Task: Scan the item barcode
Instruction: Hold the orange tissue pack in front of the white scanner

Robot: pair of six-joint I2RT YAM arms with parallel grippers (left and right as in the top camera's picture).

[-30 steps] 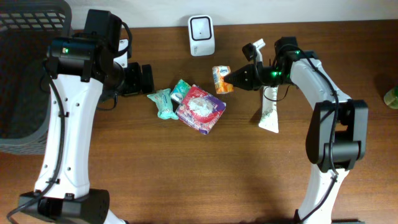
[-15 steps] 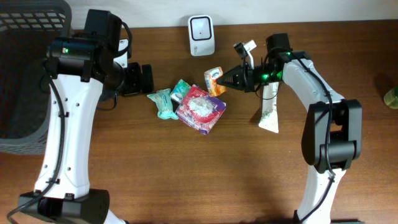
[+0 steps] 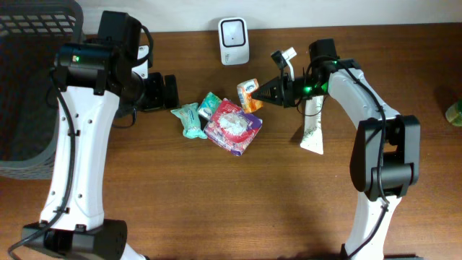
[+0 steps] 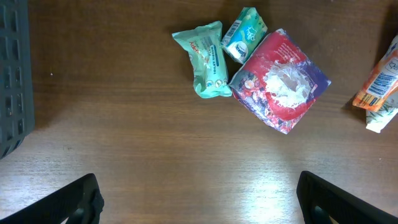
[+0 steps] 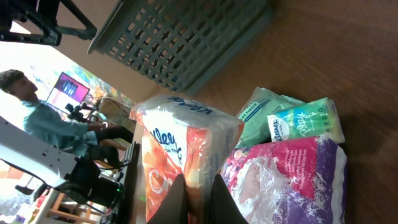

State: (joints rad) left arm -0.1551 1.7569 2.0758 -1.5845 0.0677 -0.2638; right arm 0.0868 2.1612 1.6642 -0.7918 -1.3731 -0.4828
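Over the last second the right gripper (image 3: 260, 92) has swung the orange tissue pack (image 3: 247, 94), pinched tightly, nearer the white scanner (image 3: 234, 32) but not squarely before it, so scanning likely remains; the left gripper (image 3: 162, 92) gapes empty.

Left arm (image 3: 90, 137): smooth white shell links w/ blk joint housings, small green LED (image 3: 74, 56) lit, thin blk cable (image 3: 68, 121) along the long link, blk rounded base (image 3: 72, 243). Right arm (image 3: 357, 90): same white/blk build, green LED glow (image 3: 312, 88), blocky blk joint (image 3: 386, 170). Left gripper (image 3: 170, 91) blk, square-ended fingers (image 4: 78, 199); right gripper (image 3: 266, 92) blk, tapered.
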